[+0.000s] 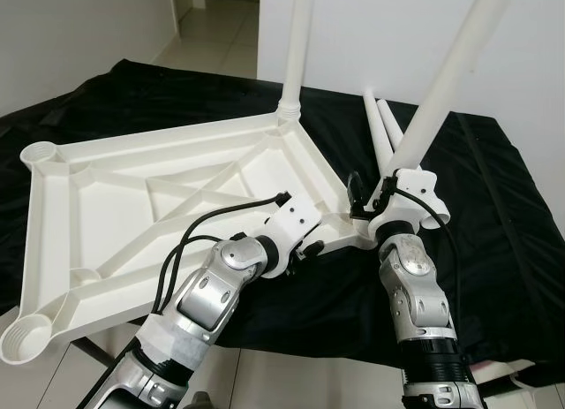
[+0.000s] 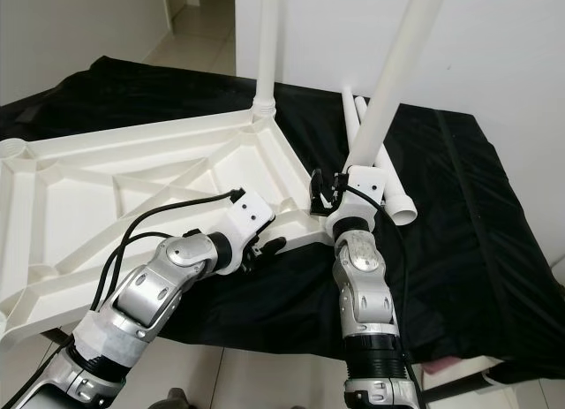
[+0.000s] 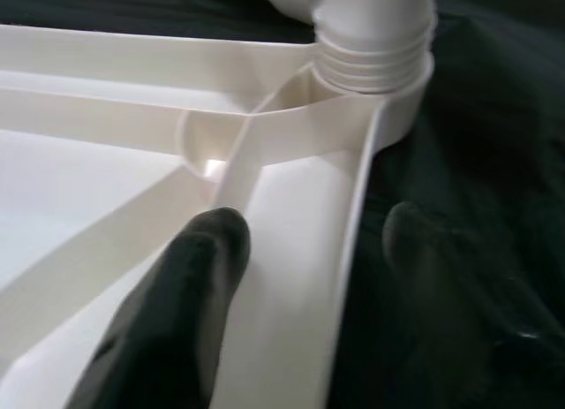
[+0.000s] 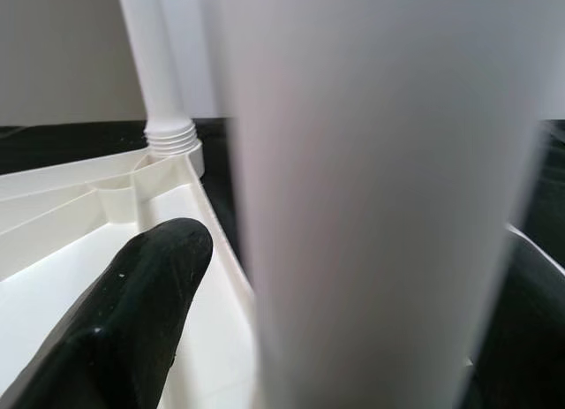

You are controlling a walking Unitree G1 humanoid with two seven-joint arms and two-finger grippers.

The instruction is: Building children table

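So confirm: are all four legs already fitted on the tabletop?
No: two legs lie loose on the black cloth, and the left sockets of the tabletop stand empty.
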